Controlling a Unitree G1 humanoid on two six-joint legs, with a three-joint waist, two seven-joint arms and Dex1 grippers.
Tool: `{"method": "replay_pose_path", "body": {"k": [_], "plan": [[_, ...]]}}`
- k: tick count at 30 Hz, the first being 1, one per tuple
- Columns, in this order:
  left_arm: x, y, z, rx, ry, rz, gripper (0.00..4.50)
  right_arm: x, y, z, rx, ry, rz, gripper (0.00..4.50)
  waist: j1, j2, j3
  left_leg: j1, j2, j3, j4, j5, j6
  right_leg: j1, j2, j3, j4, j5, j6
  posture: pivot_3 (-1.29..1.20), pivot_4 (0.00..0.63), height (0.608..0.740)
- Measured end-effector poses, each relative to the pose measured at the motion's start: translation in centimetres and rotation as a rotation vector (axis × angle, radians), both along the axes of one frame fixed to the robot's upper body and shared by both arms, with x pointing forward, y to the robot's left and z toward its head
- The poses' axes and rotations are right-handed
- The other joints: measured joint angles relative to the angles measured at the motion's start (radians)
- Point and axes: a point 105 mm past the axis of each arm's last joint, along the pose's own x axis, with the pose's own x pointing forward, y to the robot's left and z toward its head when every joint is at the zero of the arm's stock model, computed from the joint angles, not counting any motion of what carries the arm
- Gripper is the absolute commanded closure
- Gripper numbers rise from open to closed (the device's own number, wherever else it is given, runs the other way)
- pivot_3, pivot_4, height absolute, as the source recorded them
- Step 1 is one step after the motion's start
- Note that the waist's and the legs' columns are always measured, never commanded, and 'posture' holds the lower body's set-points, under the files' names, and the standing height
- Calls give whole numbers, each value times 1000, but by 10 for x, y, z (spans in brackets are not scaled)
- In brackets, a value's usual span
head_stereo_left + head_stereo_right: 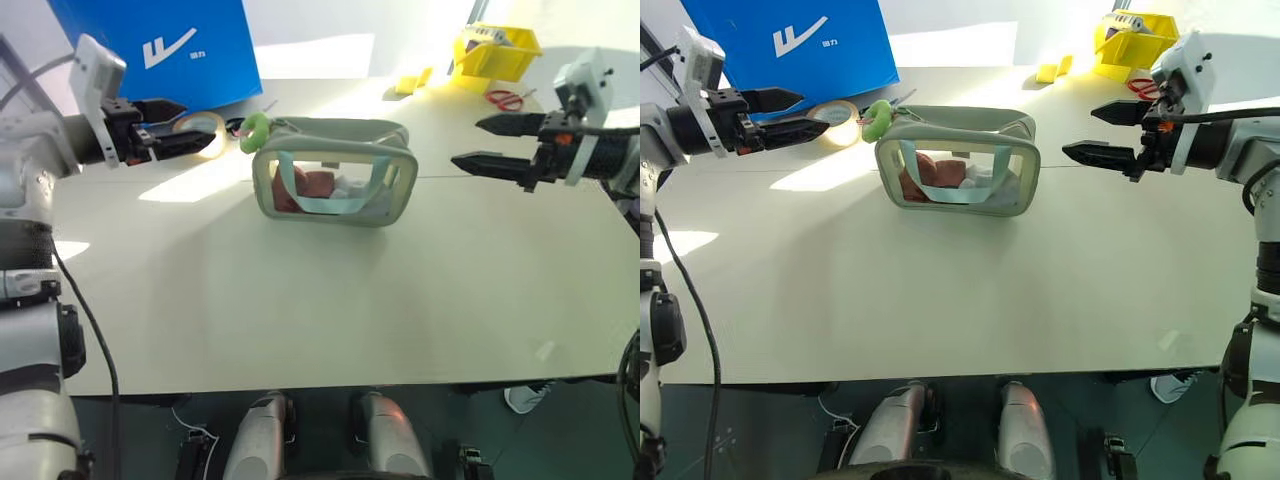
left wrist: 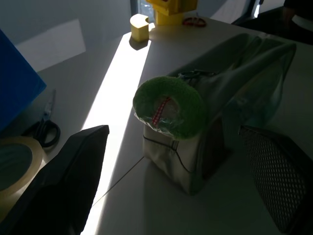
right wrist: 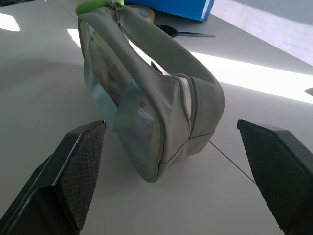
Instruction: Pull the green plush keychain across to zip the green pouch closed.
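The green pouch [image 1: 334,172] stands upright in the middle of the white table [image 1: 330,310], its clear side showing red and white items and a teal strap. The green plush keychain [image 1: 253,131], a fuzzy lime ring, hangs at the pouch's left end [image 2: 168,105]. My left gripper [image 1: 188,124] hovers open to the left of the keychain, apart from it, fingers pointing toward it. Open as well, my right gripper [image 1: 482,142] floats to the right of the pouch [image 3: 161,107], aimed at its right end with a gap between.
A tan tape roll [image 1: 203,133] and black scissors [image 2: 43,131] lie behind the left gripper, in front of a blue box [image 1: 165,48]. A yellow bin [image 1: 495,48], small yellow blocks [image 1: 412,80] and red scissors [image 1: 506,99] sit far right.
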Motion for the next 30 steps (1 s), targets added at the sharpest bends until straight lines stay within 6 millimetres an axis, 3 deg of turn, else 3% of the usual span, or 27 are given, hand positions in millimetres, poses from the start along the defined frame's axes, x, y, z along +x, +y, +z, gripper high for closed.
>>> {"method": "replay_pose_path", "body": {"k": [12, 15, 21, 30], "plan": [[1, 2, 0, 29, -20, 6, 0, 4, 2, -5, -15, -14, -2, 34, -1, 0, 0, -3, 0, 0, 3, 0, 0, -1, 0, -1, 2, 1, 1, 0, 150, 740], [-1, -6, 12, 46, -52, -23, 0, 9, 9, -7, -22, -32, 8, 34, -1, 0, 0, -3, 0, 0, 4, 0, 0, -1, 0, -1, 3, 2, 3, 0, 150, 740], [-20, -44, 44, 126, -159, -195, 0, 33, 56, -7, -65, -96, 94, 34, -7, 0, 0, -3, 0, 0, 5, 3, 2, -1, 3, -2, 7, 3, 4, 0, 150, 740], [-52, -107, 43, 174, -225, -452, 0, 64, 120, -18, -121, -122, 200, 34, -1, 0, 0, -3, 0, 0, 6, 7, -4, 0, 6, -2, 8, 3, 5, 0, 150, 740]]}}
